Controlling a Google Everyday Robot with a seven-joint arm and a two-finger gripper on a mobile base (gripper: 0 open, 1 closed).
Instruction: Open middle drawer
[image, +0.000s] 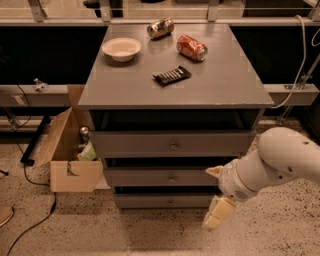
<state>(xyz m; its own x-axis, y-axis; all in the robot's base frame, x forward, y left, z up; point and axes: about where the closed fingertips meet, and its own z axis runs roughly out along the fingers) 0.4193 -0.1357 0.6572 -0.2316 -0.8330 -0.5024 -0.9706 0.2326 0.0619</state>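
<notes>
Plainly, the gripper (218, 214) hangs low and right of the middle drawer (145, 177) — closed, between a taller and a slimmer front — and its jaws stand wide open. Best, I judge, to swing left to the drawer's knob (171, 178), grip it squarely and pull straight out. No label on the can (191, 47) or bar (171, 75) above the drawer is readable.

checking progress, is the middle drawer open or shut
Shut: the middle drawer sits flush in the cabinet, no inside showing. The gripper hangs lower right, clear of its knob.
</notes>
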